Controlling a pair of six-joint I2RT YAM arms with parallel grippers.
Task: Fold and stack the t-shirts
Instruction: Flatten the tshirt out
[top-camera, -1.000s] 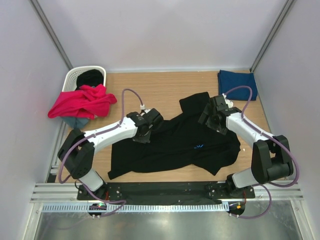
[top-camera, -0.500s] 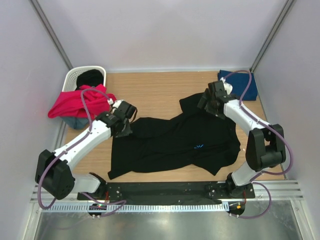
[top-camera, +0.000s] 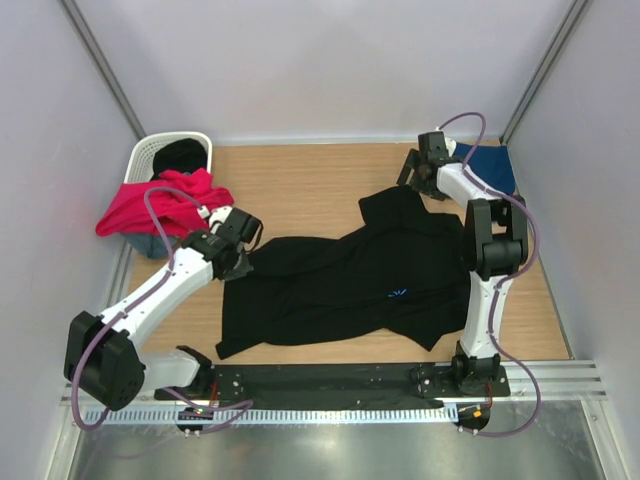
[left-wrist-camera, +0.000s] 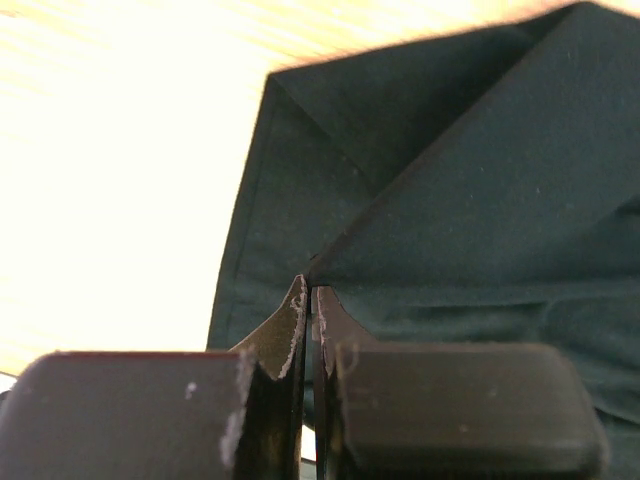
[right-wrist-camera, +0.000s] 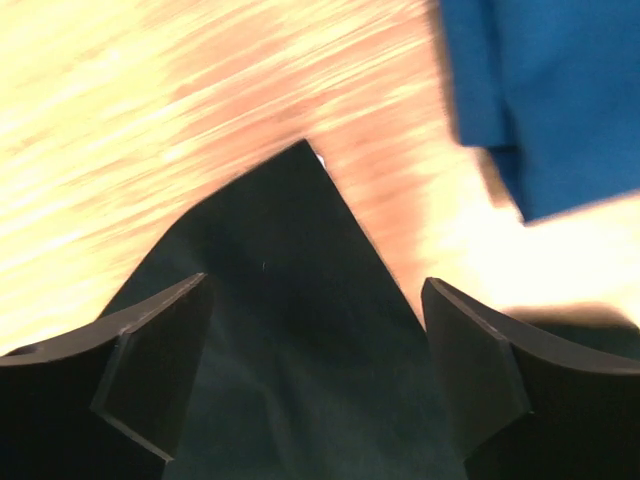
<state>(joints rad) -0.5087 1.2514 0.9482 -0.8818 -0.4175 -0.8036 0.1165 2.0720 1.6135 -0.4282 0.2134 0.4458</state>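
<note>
The left tool (left-wrist-camera: 310, 290), fingers together, hovers above the creased left edge of the soft black t-shirt (top-camera: 350, 285); the right tool (right-wrist-camera: 315, 285) gapes over its pointed far corner.

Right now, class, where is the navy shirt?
In the top view, the navy shirt lies at the far right corner of the table, right of the right gripper, beyond the black shirt.
</note>
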